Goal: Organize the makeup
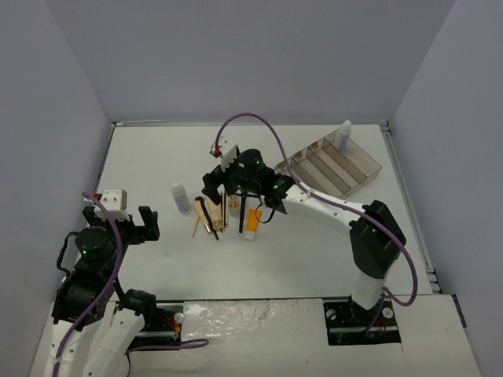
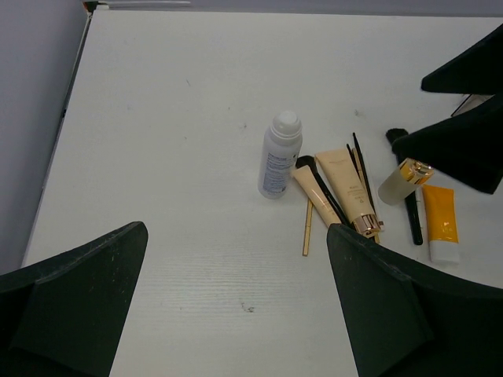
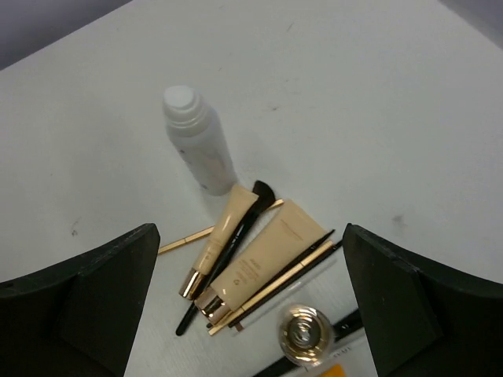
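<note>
While your right gripper [image 3: 251,314] hangs over the pile with its two black fingers spread wide and nothing between them, most of the makeup lies loose on the white table [image 1: 157,157], a little left of the middle. You have there a white round-capped bottle [image 3: 198,145] at the pile's left. Just beside it are two beige tubes with gold caps [image 3: 263,263], with slim black brushes [image 2: 414,220] and thin tan sticks [image 2: 306,228] among them. A small amber vial with a gold top [image 3: 305,336] and an orange tube with a white cap [image 2: 442,222] sit at the pile's right. A second white bottle [image 1: 345,135] sits at the far end of the clear smoky divided tray [image 1: 363,161], well apart at the right. Your left gripper [image 2: 236,314] is near the table's left side, away from the pile, its fingers likewise spread and empty.
</note>
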Motion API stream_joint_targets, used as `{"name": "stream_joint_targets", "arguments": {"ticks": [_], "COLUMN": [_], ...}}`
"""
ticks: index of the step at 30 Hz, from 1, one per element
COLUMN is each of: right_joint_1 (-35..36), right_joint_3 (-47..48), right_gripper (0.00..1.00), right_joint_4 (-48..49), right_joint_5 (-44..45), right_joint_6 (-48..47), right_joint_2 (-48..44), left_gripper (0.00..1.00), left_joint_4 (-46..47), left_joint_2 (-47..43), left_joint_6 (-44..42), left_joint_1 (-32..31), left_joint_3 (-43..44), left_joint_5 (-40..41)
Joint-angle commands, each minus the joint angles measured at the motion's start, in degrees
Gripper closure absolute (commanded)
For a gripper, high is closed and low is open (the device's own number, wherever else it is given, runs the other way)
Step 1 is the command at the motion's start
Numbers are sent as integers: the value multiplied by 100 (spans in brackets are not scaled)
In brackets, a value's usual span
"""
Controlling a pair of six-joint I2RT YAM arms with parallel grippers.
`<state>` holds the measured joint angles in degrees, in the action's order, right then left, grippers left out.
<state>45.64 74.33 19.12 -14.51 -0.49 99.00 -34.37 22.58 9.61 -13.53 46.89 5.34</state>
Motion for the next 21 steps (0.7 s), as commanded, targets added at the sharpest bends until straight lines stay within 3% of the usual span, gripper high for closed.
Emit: {"name": "stream_joint_targets", "arguments": {"ticks": [1, 9, 21], "right_joint_1": [394, 679, 850], "right_joint_3": [826, 1751, 2682], "right_gripper": [0, 1, 12], "right_joint_4": [619, 728, 749], "right_joint_5": [-219, -240, -142], "right_joint_6": [-320, -410, -403], "right_joint_2": [667, 1847, 2848], "left_gripper": [3, 3, 3], "left_joint_4": [369, 378, 387], "left_joint_2": [195, 238, 229], "left_joint_6": [51, 59, 52], "left_joint_1": [61, 88, 105], "left_joint_3": [83, 83, 83], "left_joint_5": [-42, -51, -44]}}
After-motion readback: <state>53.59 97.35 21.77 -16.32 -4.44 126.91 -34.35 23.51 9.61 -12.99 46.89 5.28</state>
